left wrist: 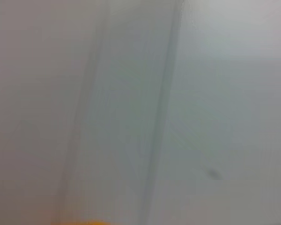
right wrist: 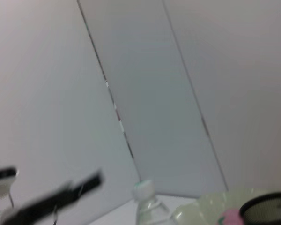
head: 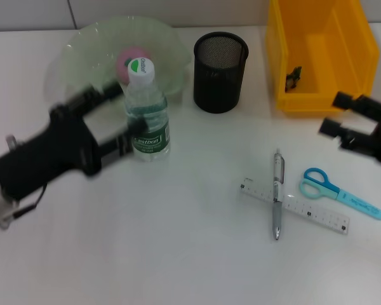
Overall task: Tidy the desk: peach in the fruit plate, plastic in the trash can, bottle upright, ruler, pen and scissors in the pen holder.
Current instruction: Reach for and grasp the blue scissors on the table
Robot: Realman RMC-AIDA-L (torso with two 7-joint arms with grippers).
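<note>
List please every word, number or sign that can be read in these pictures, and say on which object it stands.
Bottle label: white lettering on green, too blurred to read.
Bottle cap: a green mark with small print, unreadable.
Ruler: graduation marks show, but the numbers are too small to read.
Scissors blade: faint print, unreadable.
Pen, pen holder, yellow bin: no text visible.

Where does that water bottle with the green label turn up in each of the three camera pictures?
Head view: the bottle stands upright at left of centre, in front of the fruit plate, with the left gripper beside it.
Left wrist view: not in it.
Right wrist view: only its cap and shoulders show, at the lower edge.
Shared landmark: the black pen holder.
</note>
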